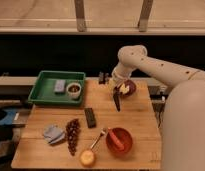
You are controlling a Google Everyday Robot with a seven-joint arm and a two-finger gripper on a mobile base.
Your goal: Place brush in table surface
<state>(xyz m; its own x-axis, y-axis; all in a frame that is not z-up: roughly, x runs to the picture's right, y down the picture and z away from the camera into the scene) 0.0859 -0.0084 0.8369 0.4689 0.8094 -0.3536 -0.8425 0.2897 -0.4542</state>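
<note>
My gripper (pixel 116 92) is over the far middle of the table surface (pixel 141 120), a large light-brown wooden plank top. It is shut on the brush (pixel 116 101), a slim black tool that hangs nearly upright below the fingers, its lower end above the wood. The brush's upper end is hidden in the gripper. A reddish-and-pale round object (pixel 127 89) sits right behind the gripper. The white arm reaches in from the right.
A green tray (pixel 44 94) at the back left holds a grey-blue sponge (pixel 59 86) and a small bowl (pixel 73 89). On the table are a flat black block (pixel 90 117), dark grapes (pixel 72 135), a blue cloth (pixel 53 134), a spoon (pixel 98 140), an orange fruit (pixel 86 158) and a red bowl (pixel 119 140).
</note>
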